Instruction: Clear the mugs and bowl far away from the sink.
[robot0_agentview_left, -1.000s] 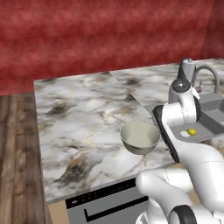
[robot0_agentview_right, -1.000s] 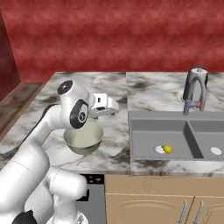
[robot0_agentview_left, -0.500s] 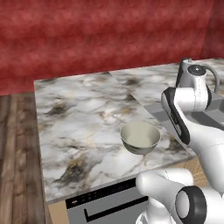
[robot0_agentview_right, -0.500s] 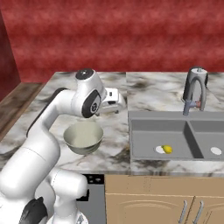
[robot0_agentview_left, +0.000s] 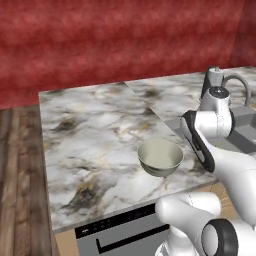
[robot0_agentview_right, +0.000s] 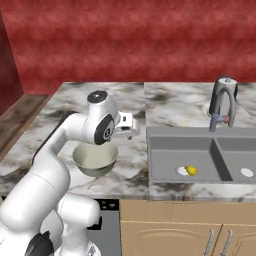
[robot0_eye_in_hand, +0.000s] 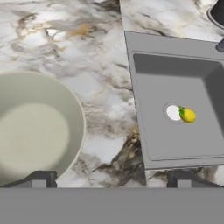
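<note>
The marble counter (robot0_agentview_left: 95, 135) spreads wide and bare to the left of the arm, its near edge dropping to a dark appliance front and its left edge to a wooden floor (robot0_agentview_left: 20, 165). Set into the counter's right part is the grey two-basin sink (robot0_agentview_right: 200, 155), with the curved faucet (robot0_agentview_right: 222, 100) behind it; its right basin is cut off by the frame in the right base view. The bowl (robot0_agentview_left: 160, 157) sits on the counter near the front edge, just left of the sink with a strip of marble between them; the arm's white links cross in front of part of it in the right base view. A small yellow lemon (robot0_eye_in_hand: 188, 115) lies beside the drain of the left basin. The end effector (robot0_eye_in_hand: 111, 179) hangs spread wide, holding nothing, above the strip of counter between bowl and sink.
</note>
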